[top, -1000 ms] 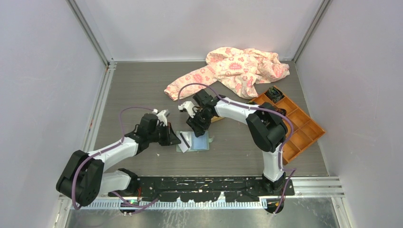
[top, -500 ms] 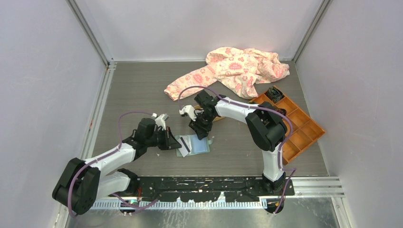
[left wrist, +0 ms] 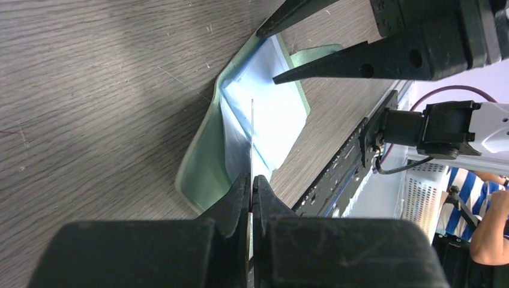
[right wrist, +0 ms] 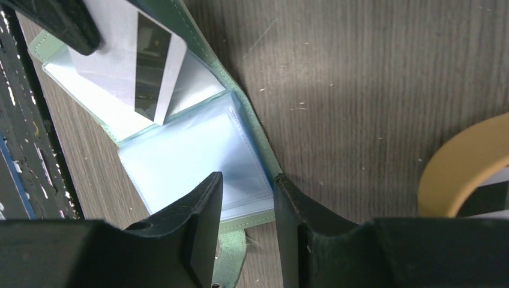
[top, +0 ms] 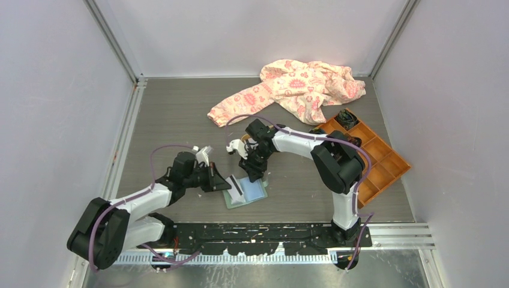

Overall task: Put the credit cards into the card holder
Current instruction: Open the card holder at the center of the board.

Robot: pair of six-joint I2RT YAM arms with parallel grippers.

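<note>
Gripping a credit card [right wrist: 150,60] by one end, the left fingers [left wrist: 245,191] are pinched tight on it. They hold it on edge and tilted, with its free end down at the open card holder [left wrist: 203,168]. From the right wrist the card shows white with a dark stripe, and its corner lies over the clear sleeves of one half of the holder. The pale green holder lies open on the grey surface [top: 174,114], between the two arms. At its far edge are the right fingers [top: 254,174], parted by a narrow gap. The holder's rim and a corner of a clear sleeve show below that gap, but whether the fingers press on it I cannot tell. Just beyond them the curved rim of an orange tray [right wrist: 462,171] shows. Farther right, an orange compartmented box [top: 375,159] sits near the surface's edge, and a pink patterned cloth [top: 300,87] lies at the back.
</note>
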